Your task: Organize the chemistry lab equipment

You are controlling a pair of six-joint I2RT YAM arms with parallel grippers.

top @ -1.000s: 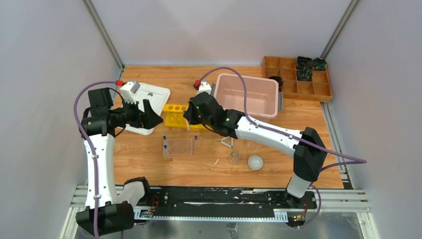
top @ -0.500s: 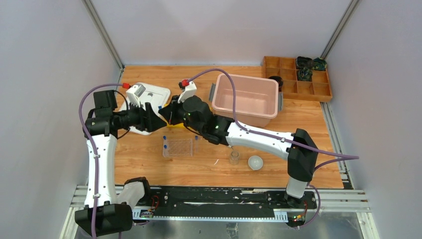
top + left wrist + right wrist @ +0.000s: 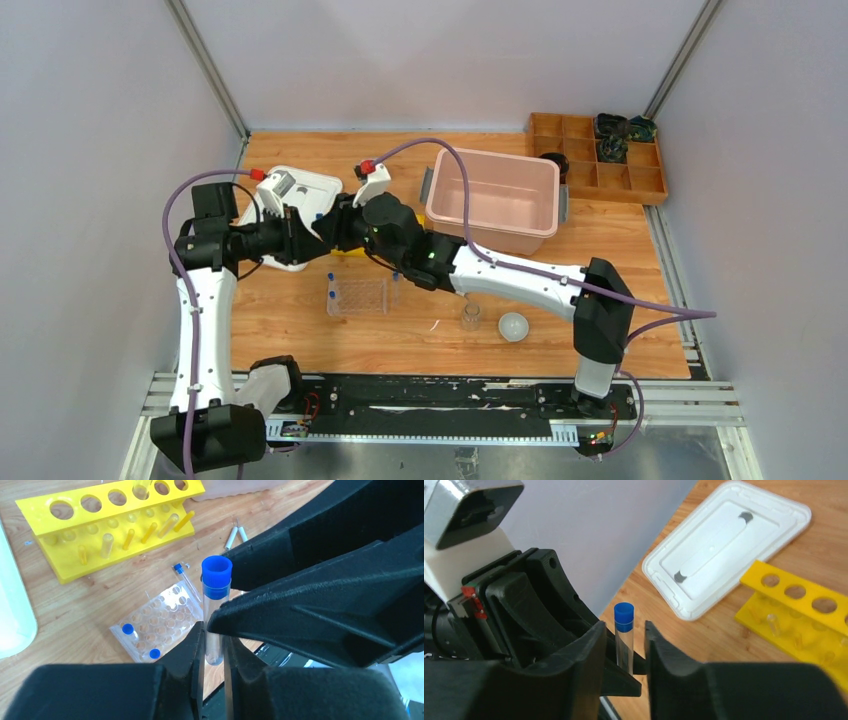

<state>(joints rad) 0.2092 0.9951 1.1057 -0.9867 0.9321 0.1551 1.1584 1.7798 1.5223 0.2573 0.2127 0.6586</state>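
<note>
Tube status: blue-capped tube is upright in the air, cap up. Its lower end is pinched between the fingers of the left gripper, which is clamped on it. Right gripper straddles the same tube just under the cap. Its own wrist view shows a gap on both sides, so jaws apart, not gripping.

From above, the two grippers meet nose to nose and the tube's blue cap can be made out. Yellow rack is mostly covered by the right arm in the top view, and cut off at the frame edge in the right wrist view. White lid lies at 10 o'clock of it.

Clear tube rack sits on the table at 6 o'clock from the grippers. Two seated tubes are in it, with a loose tube lying just beside. Glass cup is near, at the rack's 4 o'clock, with the white round dish just beside the cup.
</note>
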